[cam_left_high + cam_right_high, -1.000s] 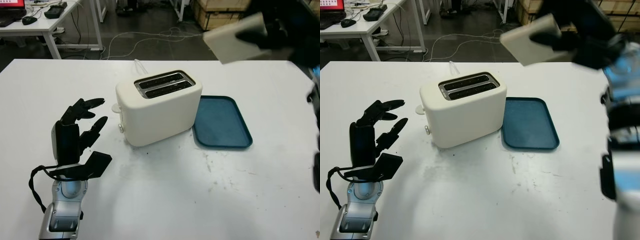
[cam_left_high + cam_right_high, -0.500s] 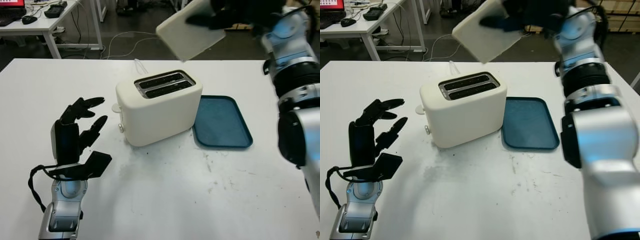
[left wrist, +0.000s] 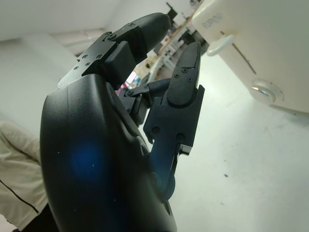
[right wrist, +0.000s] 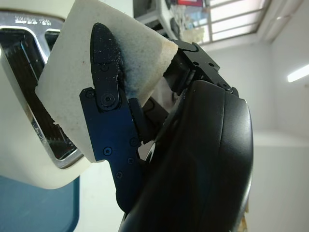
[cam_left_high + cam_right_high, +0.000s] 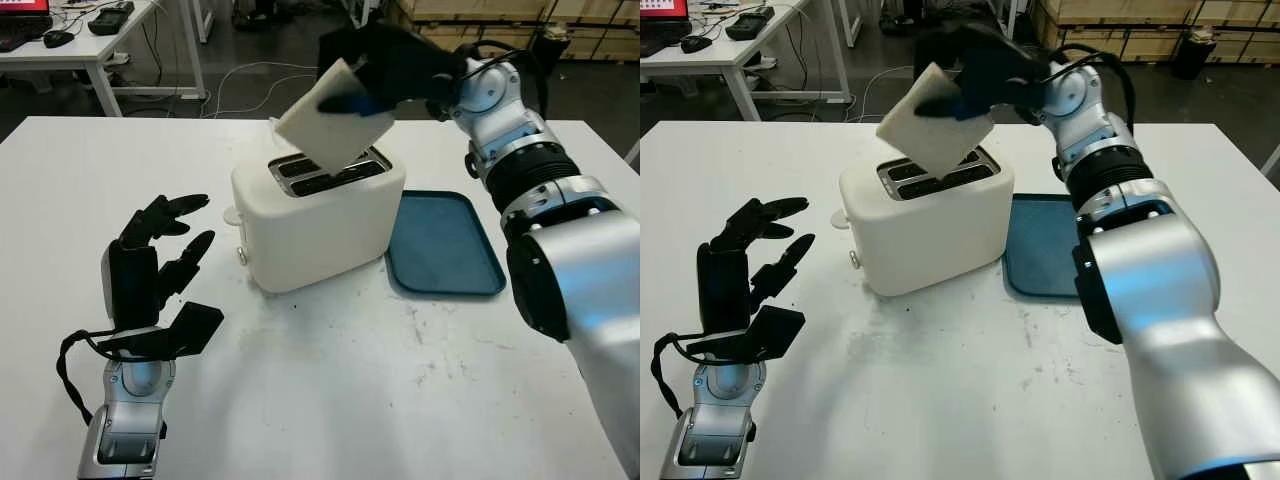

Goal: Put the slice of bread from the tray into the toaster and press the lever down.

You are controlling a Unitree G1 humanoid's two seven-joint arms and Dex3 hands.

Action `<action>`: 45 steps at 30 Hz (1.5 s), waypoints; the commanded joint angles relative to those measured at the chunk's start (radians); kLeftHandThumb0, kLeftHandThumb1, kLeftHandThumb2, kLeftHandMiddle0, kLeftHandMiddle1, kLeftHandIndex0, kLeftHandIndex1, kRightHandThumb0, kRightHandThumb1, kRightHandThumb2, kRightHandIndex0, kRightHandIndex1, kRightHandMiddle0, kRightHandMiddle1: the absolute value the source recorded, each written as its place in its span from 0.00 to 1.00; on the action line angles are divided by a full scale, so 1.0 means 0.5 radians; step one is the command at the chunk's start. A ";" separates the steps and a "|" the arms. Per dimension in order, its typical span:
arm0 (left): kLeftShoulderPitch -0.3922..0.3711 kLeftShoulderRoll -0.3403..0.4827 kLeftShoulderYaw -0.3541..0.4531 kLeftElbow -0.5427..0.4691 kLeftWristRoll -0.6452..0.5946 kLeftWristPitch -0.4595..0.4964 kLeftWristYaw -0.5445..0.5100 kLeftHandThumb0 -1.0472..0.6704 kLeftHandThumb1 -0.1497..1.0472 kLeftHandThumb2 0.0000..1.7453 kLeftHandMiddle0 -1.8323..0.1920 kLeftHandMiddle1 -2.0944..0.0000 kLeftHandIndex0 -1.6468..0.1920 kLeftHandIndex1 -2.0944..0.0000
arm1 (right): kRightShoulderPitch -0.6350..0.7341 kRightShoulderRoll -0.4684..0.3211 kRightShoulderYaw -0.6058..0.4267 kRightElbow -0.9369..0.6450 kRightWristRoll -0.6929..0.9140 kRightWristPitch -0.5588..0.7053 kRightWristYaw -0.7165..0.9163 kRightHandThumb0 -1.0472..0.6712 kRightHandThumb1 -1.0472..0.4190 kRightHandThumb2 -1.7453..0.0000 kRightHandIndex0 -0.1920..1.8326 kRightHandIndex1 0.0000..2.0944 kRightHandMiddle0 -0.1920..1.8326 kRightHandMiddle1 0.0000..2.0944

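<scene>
My right hand (image 5: pixel 385 75) is shut on the pale slice of bread (image 5: pixel 325 125) and holds it tilted just above the slots of the cream toaster (image 5: pixel 310 220). The slice's lower corner hangs over the slots; in the right wrist view the bread (image 4: pixel 87 92) sits between my black fingers (image 4: pixel 106 121) with a slot (image 4: pixel 29 82) beneath it. The toaster's lever (image 5: pixel 232 215) sticks out of its left end, raised. The blue tray (image 5: pixel 442 245) lies bare to the toaster's right. My left hand (image 5: pixel 160 250) is open, left of the toaster.
A white cable (image 5: pixel 275 132) runs off behind the toaster. Desks (image 5: pixel 90 40), floor cables and boxes stand beyond the table's far edge. The white tabletop (image 5: pixel 350 400) in front of the toaster carries small dark specks.
My right hand has carried the bread leftward and down, from high at the far right to just above the toaster's slots. My left hand has stayed put.
</scene>
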 commanded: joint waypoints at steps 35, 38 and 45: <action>0.020 -0.009 -0.014 -0.012 0.040 0.011 0.007 0.47 0.89 0.04 0.66 0.42 0.51 0.76 | 0.003 -0.144 0.507 0.013 -0.591 -0.225 -0.425 0.32 0.09 0.82 0.61 0.83 0.48 0.83; 0.021 -0.013 -0.018 -0.016 0.045 0.013 0.009 0.47 0.89 0.03 0.66 0.42 0.51 0.76 | 0.003 -0.137 0.534 0.006 -0.599 -0.233 -0.420 0.32 0.09 0.83 0.61 0.83 0.49 0.83; 0.025 -0.019 -0.015 -0.015 0.024 0.003 0.003 0.48 0.89 0.04 0.67 0.42 0.51 0.76 | -0.001 -0.121 0.602 -0.009 -0.645 -0.298 -0.417 0.33 0.09 0.85 0.58 0.83 0.56 0.56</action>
